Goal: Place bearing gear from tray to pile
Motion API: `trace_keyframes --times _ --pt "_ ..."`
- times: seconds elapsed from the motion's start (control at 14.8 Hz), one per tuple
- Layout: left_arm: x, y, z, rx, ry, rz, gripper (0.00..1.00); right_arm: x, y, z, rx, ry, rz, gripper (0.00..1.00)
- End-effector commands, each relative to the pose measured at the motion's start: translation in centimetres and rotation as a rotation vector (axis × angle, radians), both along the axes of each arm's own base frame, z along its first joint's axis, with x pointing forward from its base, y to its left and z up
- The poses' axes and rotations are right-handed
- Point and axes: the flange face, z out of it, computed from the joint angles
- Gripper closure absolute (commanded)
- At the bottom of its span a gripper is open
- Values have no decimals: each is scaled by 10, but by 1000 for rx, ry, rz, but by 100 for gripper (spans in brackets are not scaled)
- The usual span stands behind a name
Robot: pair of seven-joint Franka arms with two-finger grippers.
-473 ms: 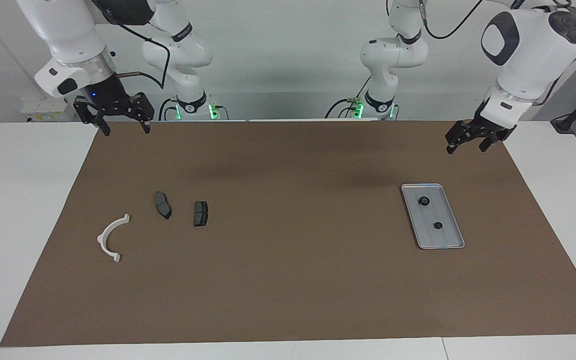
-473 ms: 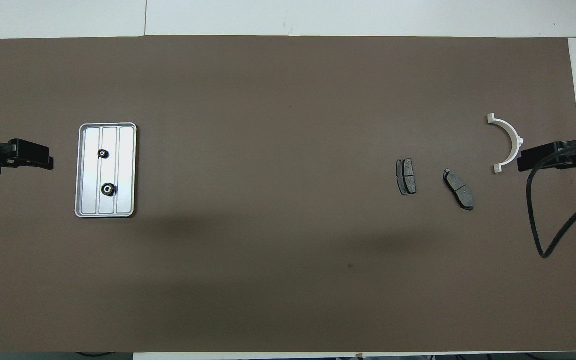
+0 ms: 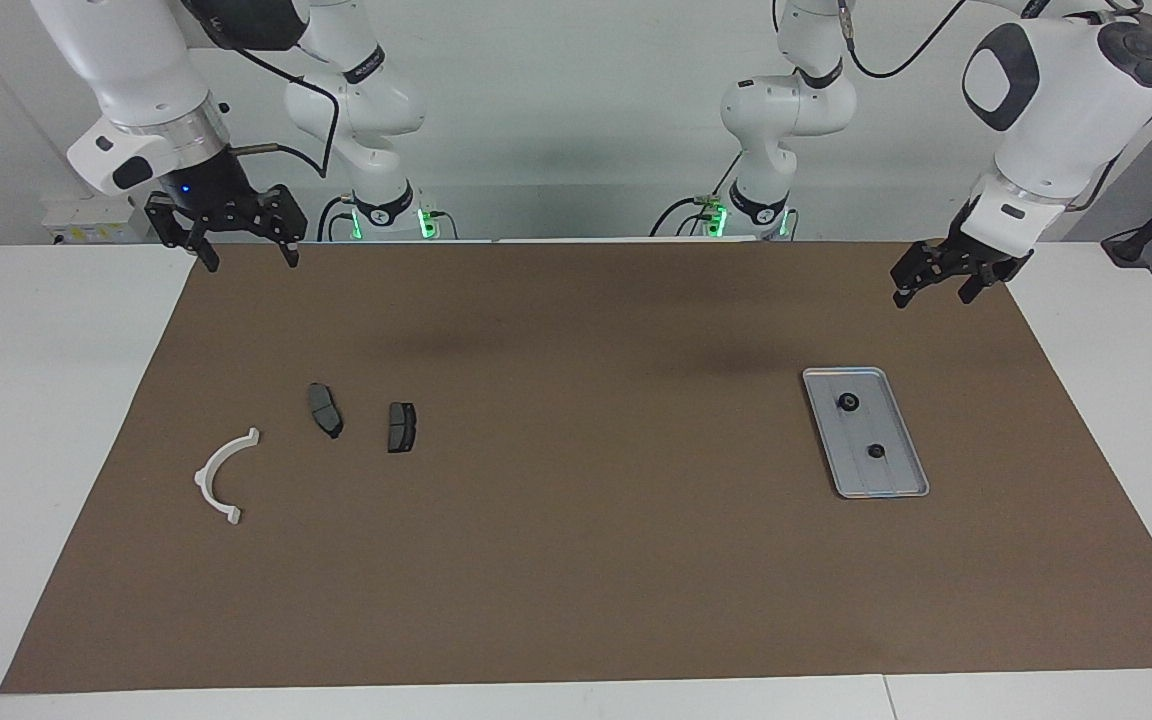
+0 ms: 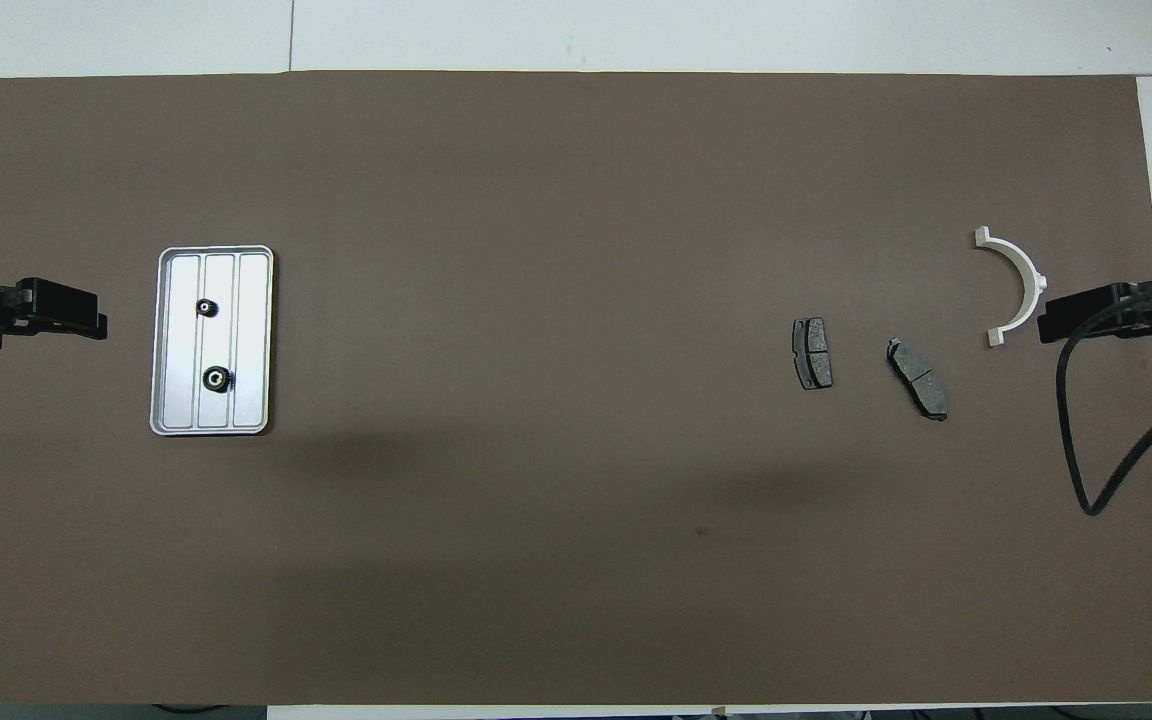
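- Tray, flat silver-grey ridged metal with a raised rim [image 3: 866, 432], sits toward the left arm's end of the brown mat [image 3: 576, 560]; two small black bearing gears lie in it, one [image 3: 848, 402] nearer the robots, the other [image 3: 876, 451] farther.
- Pile sits toward the right arm's end: two dark grey brake-pad pieces [image 3: 325, 409] [image 3: 401, 426] and a white curved plastic half-ring [image 3: 224, 475], all apart from each other.
- Left gripper [image 3: 946, 283] hangs in the air at about 1 o'clock from the tray, fingers spread, holding nothing.
- Right gripper [image 3: 248, 255] waits up over the mat's edge, at about 11 o'clock from the pads, fingers wide, empty.
- Risks, my guess: gears are small and round, so an off-centre pinch could roll one or knock it against the rim; a finger catching the rim could shift the tray; long carry across the mat means a weak grip could drop the gear.
- Versus half a second ago: both grippers, tray, gears and pile look unchanged.
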Motion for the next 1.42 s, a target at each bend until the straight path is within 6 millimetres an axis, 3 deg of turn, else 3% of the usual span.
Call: trace_keyframes --times 0.0,0.27,0.81,1.22,1.35 --pt "-3 10 6 13 -10 4 0 -4 -7 3 7 -1 11 0" --pt "-3 29 -7 17 -13 35 0 -4 0 2 9 1 12 0" --pt "6 36 -97 27 -19 51 1 -1 -4 -8 15 1 -15 0" --pt "2 36 -150 29 -33 55 30 2 -20 -17 15 -1 -17 0" --pt "-2 36 -166 29 -31 57 34 5 -19 -26 15 -7 -16 0"
